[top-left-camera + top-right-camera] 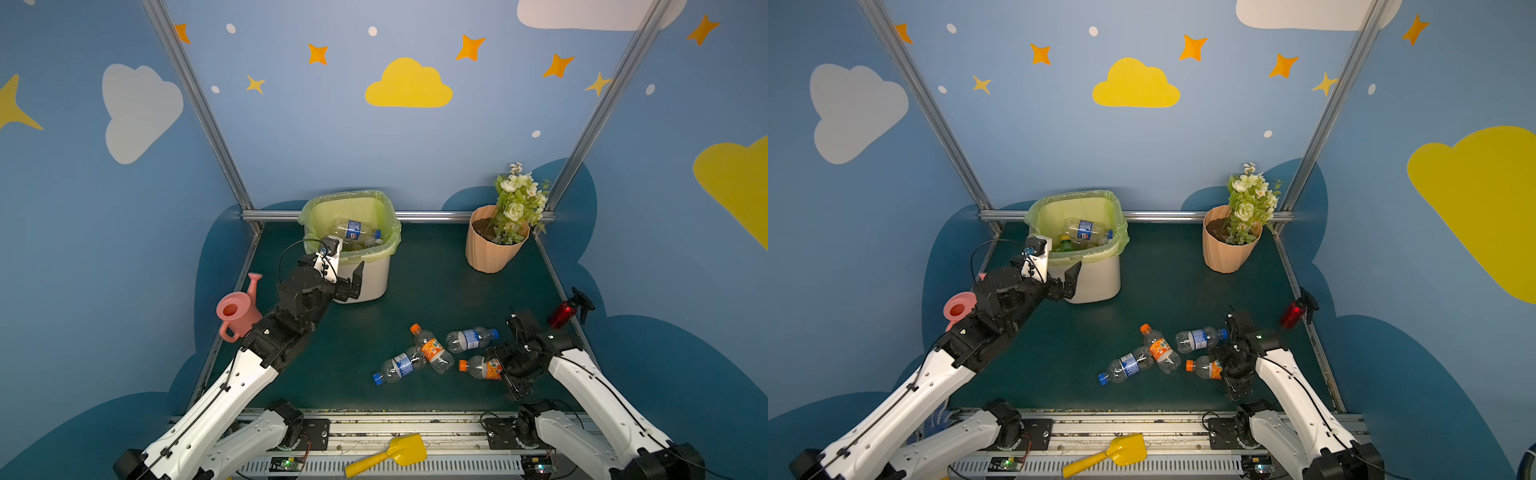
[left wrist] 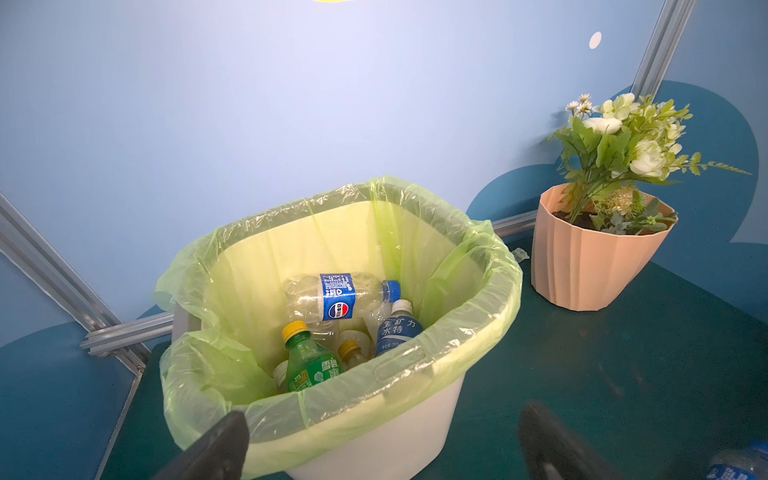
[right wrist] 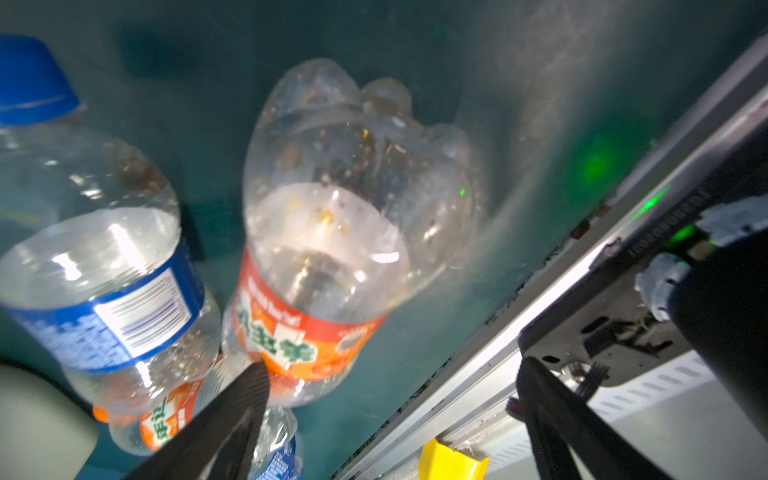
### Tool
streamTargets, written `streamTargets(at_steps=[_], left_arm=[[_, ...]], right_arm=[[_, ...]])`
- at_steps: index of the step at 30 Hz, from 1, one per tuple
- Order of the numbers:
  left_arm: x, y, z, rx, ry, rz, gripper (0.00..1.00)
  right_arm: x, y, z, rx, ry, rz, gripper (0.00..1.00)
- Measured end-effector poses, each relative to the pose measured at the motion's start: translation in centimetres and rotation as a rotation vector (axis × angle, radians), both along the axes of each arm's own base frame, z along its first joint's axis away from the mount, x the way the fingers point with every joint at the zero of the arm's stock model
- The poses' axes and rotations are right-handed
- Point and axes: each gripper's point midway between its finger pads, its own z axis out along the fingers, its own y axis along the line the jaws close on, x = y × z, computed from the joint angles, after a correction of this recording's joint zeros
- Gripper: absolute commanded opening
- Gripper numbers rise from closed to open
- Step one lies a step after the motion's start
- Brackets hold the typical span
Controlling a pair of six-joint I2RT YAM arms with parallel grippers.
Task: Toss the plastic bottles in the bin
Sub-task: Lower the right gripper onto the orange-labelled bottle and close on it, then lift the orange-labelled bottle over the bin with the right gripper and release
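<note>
Clear plastic is showing in two places: several of the plastic bottles (image 2: 332, 295) are already lying inside the bin (image 1: 370, 278), which is standing at the far left of the dark green table (image 1: 436, 291), while four more are lying in a loose cluster near the front right. The step in hand is looking like the pick of the next one, the orange-labelled bottle (image 1: 482, 369) nearest the right arm. The right gripper (image 3: 392, 370) is sitting low over it with its jaws spread wide and pinching nothing; one finger (image 3: 245, 390) is lying across the label (touching or not, I cannot tell) and the other is standing well off to the side. The right forearm is sloping down from the front rail, wrist bent inward toward the cluster. The next move probably calls for centring the jaws on the body, clear of the blue-labelled bottle (image 3: 104, 266) just beside it, then squeezing gently. The left gripper (image 2: 382, 446) is hovering at the bin's front wall, spread and empty, its arm stretched forward.
</note>
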Motion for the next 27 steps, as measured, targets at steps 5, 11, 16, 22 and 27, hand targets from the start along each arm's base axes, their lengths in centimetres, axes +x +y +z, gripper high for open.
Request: streamTargets(at_steps=[5,11,16,22,27], left_arm=[[0.0,0.0,-0.1,0.009,0.001,0.002,1.00],[0.0,0.1,-0.1,0.014,0.002,0.005,1.00],[0.0,0.2,-0.2,0.017,0.006,0.007,1.00],[0.0,0.2,-0.3,0.017,0.006,0.007,1.00],[0.0,0.2,-0.3,0.017,0.006,0.007,1.00]], right_arm=[[1.5,-0.2,-0.4,-0.020,-0.034,-0.007,0.92],[2.4,-0.9,-1.4,-0.052,-0.041,-0.008,0.92],[0.9,-1.7,-3.1,-0.092,0.043,0.009,0.92],[0.9,-2.1,-3.3,-0.106,0.045,0.025,0.88],[0.7,-2.4,-3.7,-0.121,0.048,0.033,0.76]])
